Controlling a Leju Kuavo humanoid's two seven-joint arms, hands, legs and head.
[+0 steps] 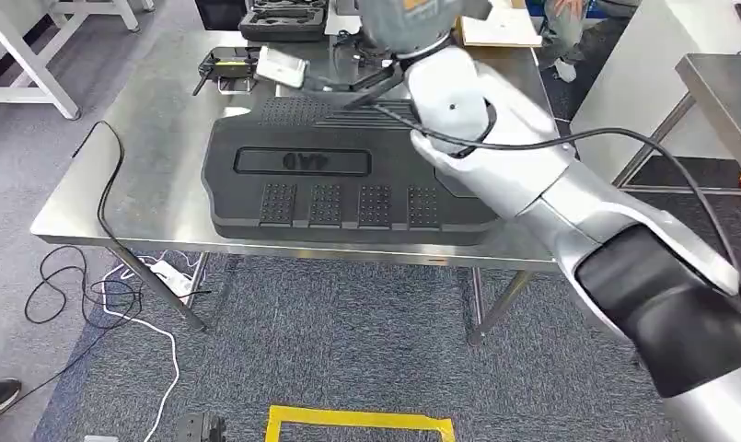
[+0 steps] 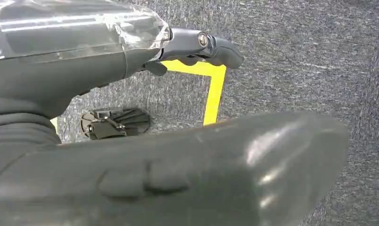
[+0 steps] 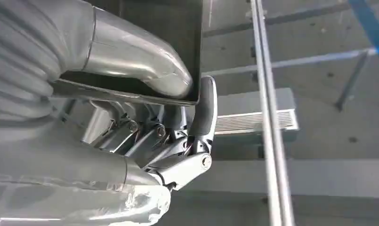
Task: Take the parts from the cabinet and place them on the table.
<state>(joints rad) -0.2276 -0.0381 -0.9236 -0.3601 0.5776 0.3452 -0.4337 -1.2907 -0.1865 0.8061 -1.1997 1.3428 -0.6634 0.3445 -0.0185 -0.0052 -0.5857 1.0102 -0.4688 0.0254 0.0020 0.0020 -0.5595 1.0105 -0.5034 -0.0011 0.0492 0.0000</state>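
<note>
The large black moulded plastic panel (image 1: 339, 175), with raised stud patches and an embossed label, lies flat on the stainless steel counter (image 1: 141, 175), but the part to be placed is still in the right robot hand. The panel's far right corner lies under the right robot hand (image 3: 178, 136). In the right wrist view that robot hand's thumb presses on 1 face of a thin dark edge while the fingers (image 3: 204, 113) curl against the other, so it looks clamped on the rim of a separate dark part, held above the counter.

The left robot hand (image 2: 197, 47) hangs over grey carpet (image 2: 295, 61) and yellow floor tape (image 2: 213, 89), well apart from the panel; its fingers are stretched out, open and empty.

As I judge it, carrying the held part to the counter is the step in hand. The risks:
- If the fingers stay hooked under the held part's rim as the arm draws back after placing it, the part could drag across the counter toward the near right.
- The black cable (image 1: 532, 143) looping along the right arm hangs near the panel and could snag.
- The panel's near edge lies close to the counter's front edge, so a pull that way might tip it off.
</note>
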